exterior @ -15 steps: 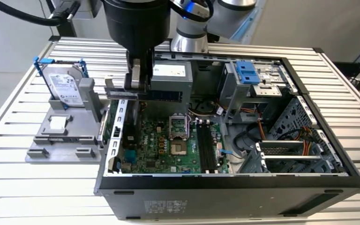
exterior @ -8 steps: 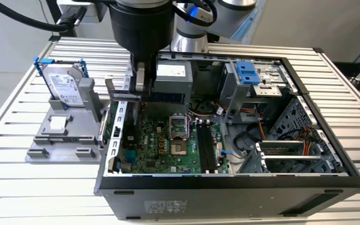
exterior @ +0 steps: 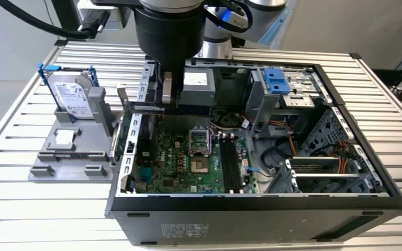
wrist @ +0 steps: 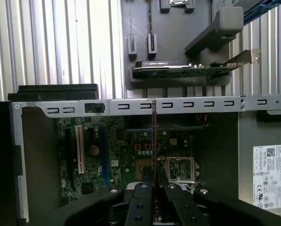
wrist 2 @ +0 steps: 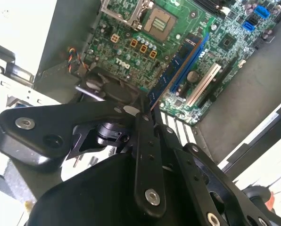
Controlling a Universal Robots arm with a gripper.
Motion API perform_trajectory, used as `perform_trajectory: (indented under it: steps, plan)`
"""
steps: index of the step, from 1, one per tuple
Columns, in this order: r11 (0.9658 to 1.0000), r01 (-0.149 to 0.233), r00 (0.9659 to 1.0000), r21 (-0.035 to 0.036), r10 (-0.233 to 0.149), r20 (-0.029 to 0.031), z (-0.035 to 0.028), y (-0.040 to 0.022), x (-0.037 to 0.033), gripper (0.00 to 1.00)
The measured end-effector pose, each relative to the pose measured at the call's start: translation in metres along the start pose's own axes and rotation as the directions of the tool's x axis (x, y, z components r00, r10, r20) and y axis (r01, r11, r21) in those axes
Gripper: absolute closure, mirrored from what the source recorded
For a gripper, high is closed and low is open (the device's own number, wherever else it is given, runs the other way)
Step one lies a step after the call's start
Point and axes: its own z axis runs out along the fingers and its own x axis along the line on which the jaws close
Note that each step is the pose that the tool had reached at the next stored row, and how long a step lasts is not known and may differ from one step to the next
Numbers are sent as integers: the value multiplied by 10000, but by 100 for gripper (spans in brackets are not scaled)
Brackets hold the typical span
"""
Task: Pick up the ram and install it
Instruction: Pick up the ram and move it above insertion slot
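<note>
Here the end effector [wrist 2: 147, 112] pinches the thin blue-green ram [wrist 2: 176, 68].

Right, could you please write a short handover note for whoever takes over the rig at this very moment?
Gripper: shut on the ram, holding it near the middle.
Ram: held in the air over the open computer case, above the motherboard; it is not in the black memory slots.
Done: the ram is picked up and brought over the case.
Left: the ram is not yet seated in a slot.
</note>
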Motion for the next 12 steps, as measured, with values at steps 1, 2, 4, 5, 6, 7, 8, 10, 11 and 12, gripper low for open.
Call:
perform_trajectory:
  steps: [1, 2, 4, 5, 6, 7, 8, 10, 11, 12]
  plan:
    - [10000, 0, 10000, 0, 0, 0, 1, -19, -1, 100]
    - [10000, 0, 10000, 0, 0, 0, 2, -39, -2, 100]
    - [10000, 0, 10000, 1, 0, 1, 5, -77, -4, 100]
    - [10000, 0, 10000, 1, 0, 0, 6, -97, -5, 100]
    - [10000, 0, 10000, 0, 0, -1, 6, -118, -7, 100]
    - [10000, 0, 10000, 0, 0, -1, 8, -138, -8, 100]
    - [10000, 0, 10000, 0, 0, 0, 9, -158, -9, 100]
    - [10000, 0, 10000, 0, 0, -1, 11, -199, -11, 100]
    - [10000, 0, 10000, 0, 0, 0, 13, -218, -12, 100]
    - [10000, 0, 10000, 0, 0, 0, 14, -239, -13, 100]
